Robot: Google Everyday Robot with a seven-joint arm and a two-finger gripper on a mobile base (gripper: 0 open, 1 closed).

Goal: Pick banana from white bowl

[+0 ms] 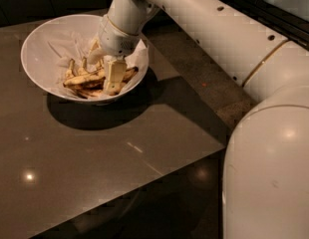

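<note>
Gripper (105, 74) is lowered into the white bowl (37, 44) on the table (94, 173), directly at the banana (84, 79) lying on the paper lining (70, 44), presumably to grasp it; grip state cannot be told.

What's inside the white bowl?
Browned bananas on crumpled paper, with the end effector down among them. The arm hides the bowl's far right part.

The round arm (219, 34) is shiny white with small dark holes and a gold ring. Its gripper (105, 74) sits in the white bowl (37, 39).
</note>
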